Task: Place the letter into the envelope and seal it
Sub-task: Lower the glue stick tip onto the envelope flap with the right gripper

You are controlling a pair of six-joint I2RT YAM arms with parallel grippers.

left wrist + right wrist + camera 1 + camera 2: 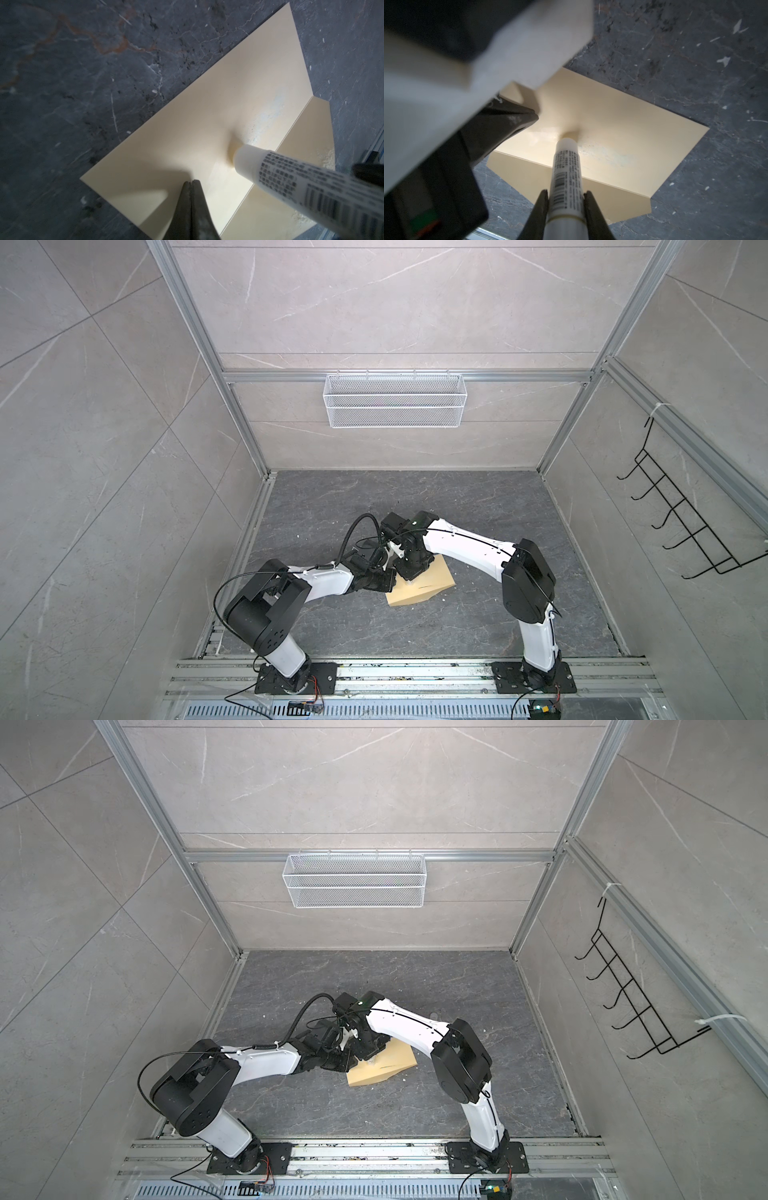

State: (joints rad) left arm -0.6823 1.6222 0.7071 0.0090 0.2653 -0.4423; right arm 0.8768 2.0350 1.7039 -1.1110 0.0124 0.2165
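Observation:
The tan envelope [432, 578] [395, 1058] lies on the dark table between both arms, its flap [602, 199] open and bent up along the fold. My right gripper [565, 192] is shut on a white glue stick [566, 164] [291, 178], whose tip presses on the envelope [623, 124] close to the fold line. A shiny smear [268, 112] runs along that fold. My left gripper [191, 182] is shut with nothing in it, and its tips rest on the envelope [187, 128] beside the stick. The letter is out of view.
A white wire basket [395, 400] hangs on the back wall and a black hook rack [681, 514] on the right wall. Aluminium rails [415, 672] with both arm bases run along the front edge. Small white specks dot the table.

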